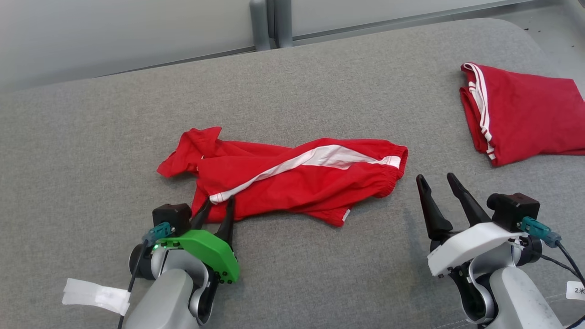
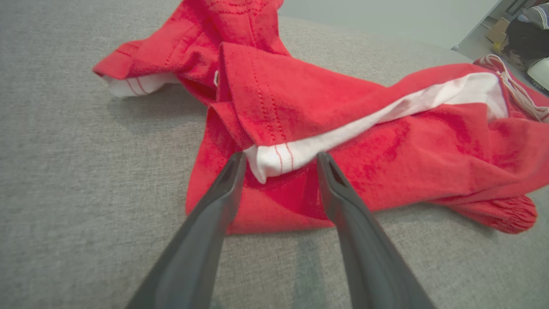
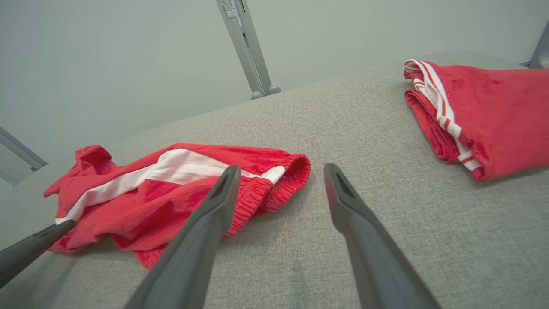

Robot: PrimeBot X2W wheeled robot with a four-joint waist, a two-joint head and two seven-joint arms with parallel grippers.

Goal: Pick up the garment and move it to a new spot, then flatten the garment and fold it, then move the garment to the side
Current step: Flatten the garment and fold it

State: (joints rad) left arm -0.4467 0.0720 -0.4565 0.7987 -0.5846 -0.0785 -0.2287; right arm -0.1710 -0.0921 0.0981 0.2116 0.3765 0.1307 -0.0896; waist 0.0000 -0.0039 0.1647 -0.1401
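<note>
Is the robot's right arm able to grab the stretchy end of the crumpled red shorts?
Probably yes: the right gripper is open, and just bare grey surface lies between it and the shorts' waistband.

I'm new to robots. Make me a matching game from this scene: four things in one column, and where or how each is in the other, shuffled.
1 crumpled shorts
2 folded shorts
3 left gripper
4 right gripper

a white shell, open over bare surface
b middle of the surface
c far right
d green shell, tips at red cloth

Pairs: 1-b, 2-c, 3-d, 4-a
</note>
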